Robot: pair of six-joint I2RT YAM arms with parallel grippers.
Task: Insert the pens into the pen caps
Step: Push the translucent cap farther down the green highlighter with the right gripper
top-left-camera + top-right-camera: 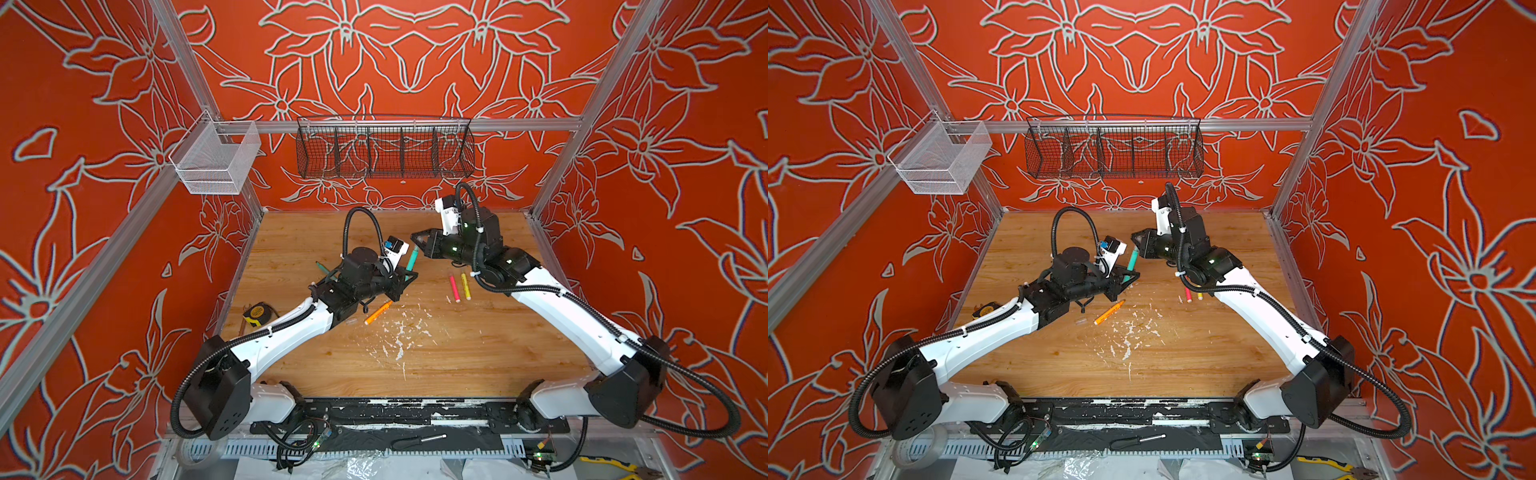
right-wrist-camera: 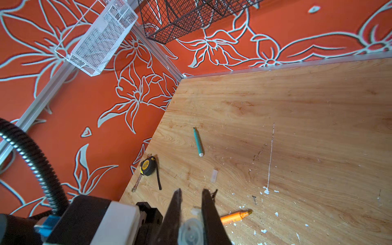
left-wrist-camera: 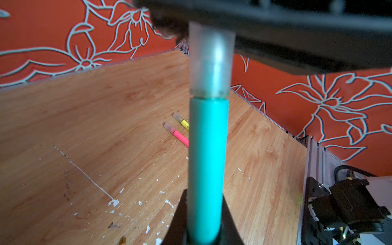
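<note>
My left gripper [image 3: 204,194] is shut on a teal pen [image 3: 206,159] and holds it up off the table. A clear pen cap [image 3: 210,63] sits over the pen's tip. My right gripper [image 2: 192,191] is shut on that cap [image 2: 189,232], seen end-on between its fingers. In both top views the two grippers meet above mid-table, left [image 1: 409,276] and right [image 1: 415,239]. Pink [image 1: 454,288] and yellow [image 1: 466,286] pens lie capped side by side. An orange pen [image 1: 378,312] lies bare with a loose cap [image 1: 351,321] beside it. Another teal pen [image 2: 198,141] lies uncapped near the left edge.
A yellow tape measure [image 1: 258,311] sits at the table's left edge. White paint flecks [image 1: 399,332] dot the front middle. A white mesh basket [image 1: 216,158] and a black wire basket [image 1: 384,149] hang on the rails. A screwdriver [image 1: 419,440] lies on the front rail.
</note>
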